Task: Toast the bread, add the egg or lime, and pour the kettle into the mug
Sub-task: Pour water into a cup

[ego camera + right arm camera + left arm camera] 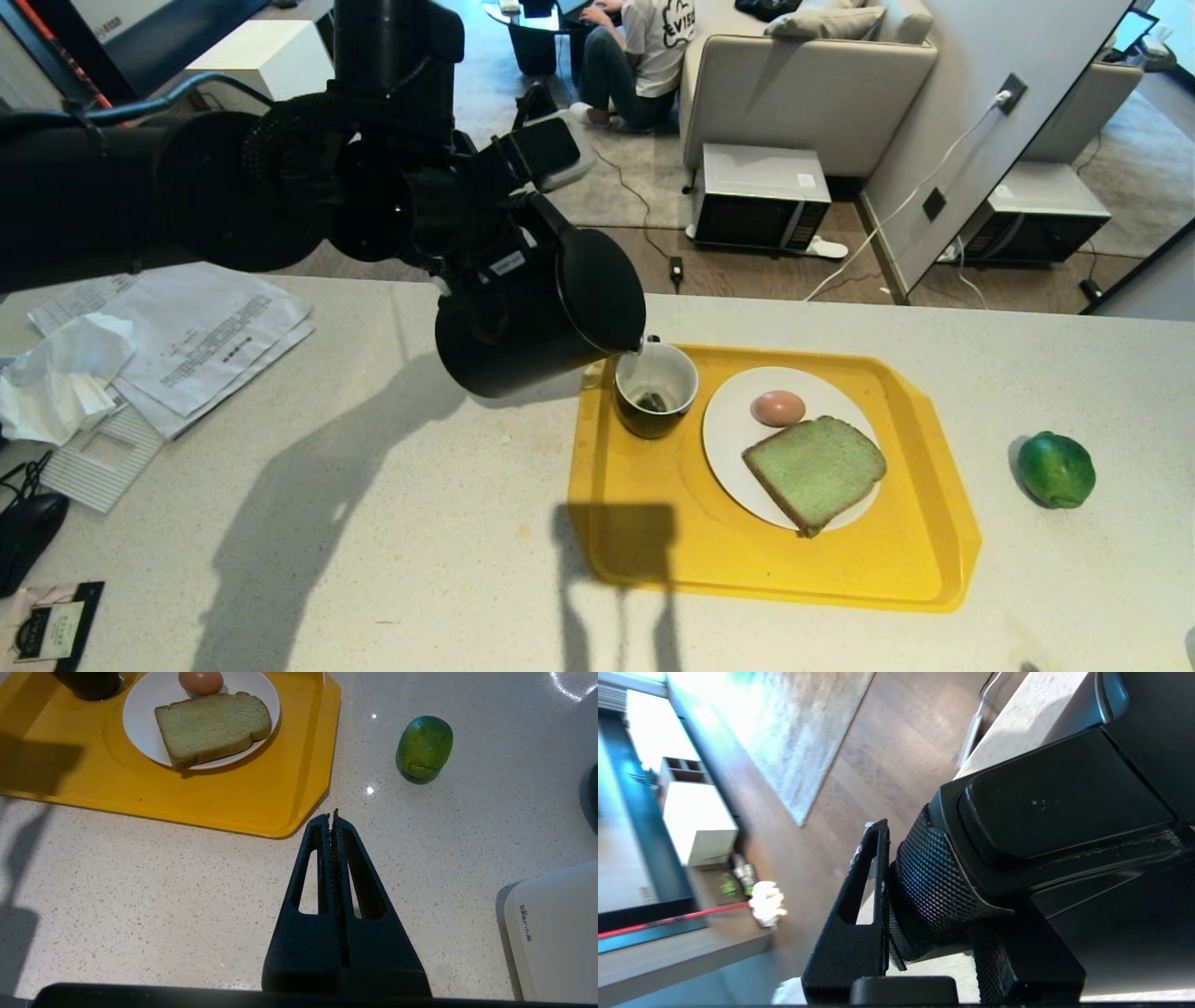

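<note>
**Black kettle tipped over the mug**

Held by its textured loop handle in the left gripper (882, 896), clenched around it: tall matte black jug kettle (532, 317), tilted, spout just over the rim of small black mug with white inside (655, 390), probably for pouring. Mug at far left of flat yellow plastic tray (775, 569). On round white plate (728, 439), right of mug: pale green bread slice (814, 471), pinkish-brown egg (779, 408). Glossy green lime (1056, 469) further right on speckled counter (373, 523). Right gripper (334, 826) pressed shut, empty, idle near tray corner.
</note>
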Controlling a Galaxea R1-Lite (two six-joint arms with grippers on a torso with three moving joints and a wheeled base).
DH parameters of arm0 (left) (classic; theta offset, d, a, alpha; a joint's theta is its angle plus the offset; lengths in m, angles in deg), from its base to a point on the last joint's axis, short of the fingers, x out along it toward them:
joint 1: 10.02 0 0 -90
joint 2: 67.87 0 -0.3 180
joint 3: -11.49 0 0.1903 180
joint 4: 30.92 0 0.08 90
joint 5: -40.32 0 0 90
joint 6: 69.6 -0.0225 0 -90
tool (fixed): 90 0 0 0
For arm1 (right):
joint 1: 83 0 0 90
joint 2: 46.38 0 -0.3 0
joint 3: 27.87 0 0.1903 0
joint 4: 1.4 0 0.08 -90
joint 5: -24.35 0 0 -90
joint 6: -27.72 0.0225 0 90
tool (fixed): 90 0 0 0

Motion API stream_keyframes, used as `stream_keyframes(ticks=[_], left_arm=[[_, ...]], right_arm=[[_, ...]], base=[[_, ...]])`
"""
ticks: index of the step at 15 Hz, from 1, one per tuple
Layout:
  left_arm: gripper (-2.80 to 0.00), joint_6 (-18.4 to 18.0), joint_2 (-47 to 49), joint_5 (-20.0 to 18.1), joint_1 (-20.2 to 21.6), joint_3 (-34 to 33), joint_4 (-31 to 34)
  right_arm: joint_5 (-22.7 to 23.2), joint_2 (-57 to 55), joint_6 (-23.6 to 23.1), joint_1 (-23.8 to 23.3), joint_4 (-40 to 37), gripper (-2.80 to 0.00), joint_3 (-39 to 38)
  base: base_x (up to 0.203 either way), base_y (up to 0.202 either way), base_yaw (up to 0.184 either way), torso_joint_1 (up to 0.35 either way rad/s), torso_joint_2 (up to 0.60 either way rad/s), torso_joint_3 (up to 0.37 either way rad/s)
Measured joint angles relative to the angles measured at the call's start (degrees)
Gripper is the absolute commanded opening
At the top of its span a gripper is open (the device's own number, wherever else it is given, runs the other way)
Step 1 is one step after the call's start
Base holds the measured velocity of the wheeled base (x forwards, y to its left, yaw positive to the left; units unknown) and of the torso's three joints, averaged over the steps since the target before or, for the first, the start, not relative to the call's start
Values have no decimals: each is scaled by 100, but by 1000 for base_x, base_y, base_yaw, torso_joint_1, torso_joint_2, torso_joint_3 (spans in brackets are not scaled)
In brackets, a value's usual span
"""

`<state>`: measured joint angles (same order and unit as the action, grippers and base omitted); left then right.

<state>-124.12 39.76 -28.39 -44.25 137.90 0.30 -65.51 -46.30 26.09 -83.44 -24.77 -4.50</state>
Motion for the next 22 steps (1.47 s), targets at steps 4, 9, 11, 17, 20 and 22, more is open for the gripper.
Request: stream_keyframes(ticks=[4, 9, 11, 17, 20, 22], left_arm=[[-280, -333, 124, 230, -9, 136, -6], [-280, -607, 430, 451, -103, 591, -22], [-280, -779, 531, 480, -145, 683, -13], [-280, -983, 678, 577, -245, 757, -5], [-280, -1240, 718, 598, -251, 792, 0], [-280, -1389, 733, 692, -254, 804, -4]], right_arm=[[0, 0, -1, 0, 0, -280, 0], [0, 0, 1, 0, 0, -280, 0], [2, 0, 1, 2, 0, -280, 0], [0, 0, 1, 0, 0, -280, 0], [2, 0, -1, 0, 0, -280, 0], [2, 0, 1, 0, 0, -280, 0]], base=[[0, 0, 0, 0, 0, 0], [0, 0, 0, 0, 0, 0], [0, 0, 0, 0, 0, 0], [0, 0, 0, 0, 0, 0], [0, 0, 0, 0, 0, 0], [0, 0, 0, 0, 0, 0]])
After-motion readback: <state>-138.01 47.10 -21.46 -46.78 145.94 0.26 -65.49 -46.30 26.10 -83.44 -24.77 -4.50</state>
